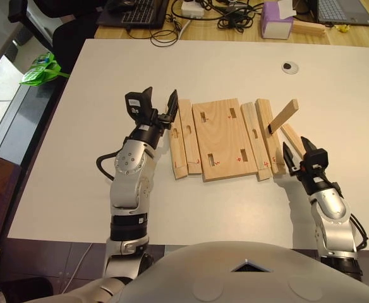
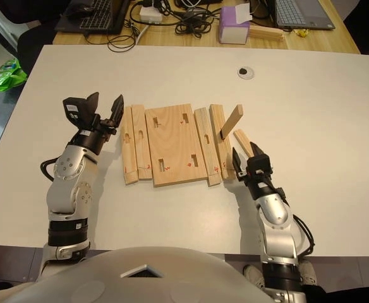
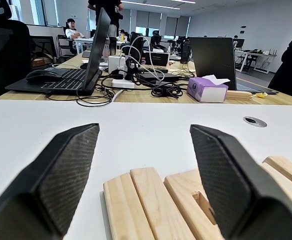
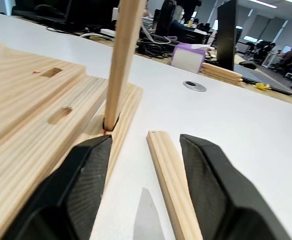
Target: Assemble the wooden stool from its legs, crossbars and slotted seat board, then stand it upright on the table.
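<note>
The left gripper [image 1: 161, 101] is released, its fingers [image 3: 66, 170] spread wide with nothing between them; it hangs over the white counter [image 1: 77, 158]; just ahead of it and a little below lie the far ends of two legs [image 1: 179, 145], flat and side by side, touching each other; whether its inner finger touches the nearer leg cannot be told; beyond those, on the side away from this gripper, lies the slotted seat board [image 1: 222, 139], flat, close against them.

The right gripper [image 1: 295, 148] is likewise released, fingers [image 4: 86, 185] apart; a loose crossbar [image 4: 171, 180] lies flat on the counter with its near end between the two fingers, neither pressing on it; just to the inner side of this gripper lies a second pair of legs [image 1: 253, 139], flat beside the seat board; from a slot in the leg nearest the gripper rises a tilted crossbar [image 1: 282, 117], leaning outward above the loose one.

Well ahead of the right gripper a round cap [image 1: 289, 66] sits in the counter; farther still stands a purple tissue box [image 1: 276, 19].
</note>
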You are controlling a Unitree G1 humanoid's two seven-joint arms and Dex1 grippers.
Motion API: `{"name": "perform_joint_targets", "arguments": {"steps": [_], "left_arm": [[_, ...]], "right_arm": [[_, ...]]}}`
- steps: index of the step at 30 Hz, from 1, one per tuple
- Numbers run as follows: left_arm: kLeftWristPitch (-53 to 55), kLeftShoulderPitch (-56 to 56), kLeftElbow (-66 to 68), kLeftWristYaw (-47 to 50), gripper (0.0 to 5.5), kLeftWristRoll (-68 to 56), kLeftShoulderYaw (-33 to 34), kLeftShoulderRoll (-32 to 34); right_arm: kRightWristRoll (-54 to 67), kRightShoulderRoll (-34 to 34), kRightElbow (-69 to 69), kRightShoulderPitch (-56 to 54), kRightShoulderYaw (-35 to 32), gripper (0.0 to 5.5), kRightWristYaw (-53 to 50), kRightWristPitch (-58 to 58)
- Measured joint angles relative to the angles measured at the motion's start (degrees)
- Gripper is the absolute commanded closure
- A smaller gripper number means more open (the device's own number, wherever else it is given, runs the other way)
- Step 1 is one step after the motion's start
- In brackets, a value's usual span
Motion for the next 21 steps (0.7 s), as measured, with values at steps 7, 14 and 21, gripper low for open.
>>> {"name": "perform_joint_targets", "arguments": {"steps": [7,14,21], "left_arm": [[0.03,-0.58,0.18,-0.67,2.14,-0.11,0.23,0.1],[0.32,-0.62,0.23,-0.75,2.14,-0.26,0.1,-0.12],[1.09,-0.97,0.21,-0.76,2.14,-0.32,0.1,-0.12]], "right_arm": [[-2.18,4.17,4.86,-7.83,3.16,2.99,-5.12,-0.3],[-2.09,5.08,6.72,-11.89,3.93,3.49,-6.41,1.03],[-2.13,6.09,8.57,-11.66,5.69,4.97,-7.14,1.34]]}}
